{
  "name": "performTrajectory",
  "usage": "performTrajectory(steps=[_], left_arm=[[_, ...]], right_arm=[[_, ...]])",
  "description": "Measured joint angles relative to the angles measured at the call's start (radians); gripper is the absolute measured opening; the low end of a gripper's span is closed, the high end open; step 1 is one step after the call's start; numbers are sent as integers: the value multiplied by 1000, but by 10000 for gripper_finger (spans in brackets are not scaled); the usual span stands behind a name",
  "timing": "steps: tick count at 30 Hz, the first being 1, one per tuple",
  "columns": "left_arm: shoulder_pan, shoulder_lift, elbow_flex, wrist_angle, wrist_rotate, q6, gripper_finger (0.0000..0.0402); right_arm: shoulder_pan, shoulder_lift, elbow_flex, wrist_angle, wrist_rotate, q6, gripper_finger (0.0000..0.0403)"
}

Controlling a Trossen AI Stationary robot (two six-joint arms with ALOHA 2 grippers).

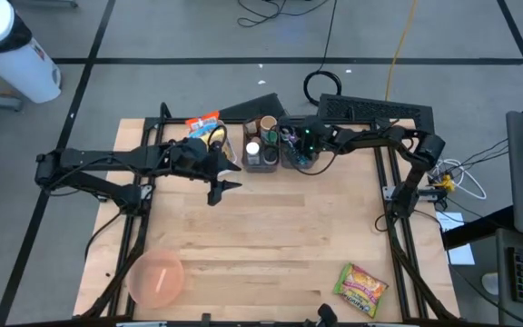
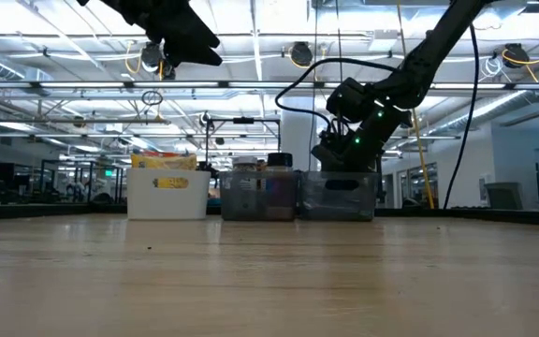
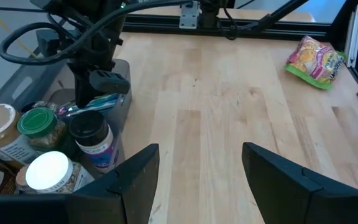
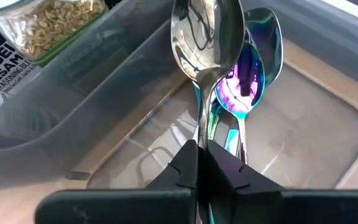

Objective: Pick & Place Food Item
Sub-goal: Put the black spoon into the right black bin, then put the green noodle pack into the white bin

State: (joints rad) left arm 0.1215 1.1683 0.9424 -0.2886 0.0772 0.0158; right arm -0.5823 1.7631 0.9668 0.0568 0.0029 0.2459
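Risk first, as we judged it: the task's food item, a snack packet (image 1: pixel 360 290), lay near the counter's (image 1: pixel 280 227) near right corner, well apart from both arms; beside the near left corner sat a pink bowl (image 1: pixel 157 277). Neither gripper worked near it, so the pick could stall.

Left gripper (image 1: pixel 218 182) hovered high near the far edge, fingers (image 3: pixel 129 180) wide, empty.

Farthest, the right gripper (image 4: pixel 199 163) reached into a clear bin (image 4: pixel 303 124), fingers clamped on a spoon (image 4: pixel 207 37); lifting could drag the iridescent spoon (image 4: pixel 247 74) touching it.
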Motion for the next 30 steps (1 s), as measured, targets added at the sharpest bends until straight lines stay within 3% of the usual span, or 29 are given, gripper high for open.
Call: performTrajectory(steps=[12,30], left_arm=[[0,0,0,0,-1,1,239],[0,0,0,-7,-32,5,239]], right_arm=[[-1,1,0,1,-3,0,4],[-1,-60,-3,6,-11,-67,79]])
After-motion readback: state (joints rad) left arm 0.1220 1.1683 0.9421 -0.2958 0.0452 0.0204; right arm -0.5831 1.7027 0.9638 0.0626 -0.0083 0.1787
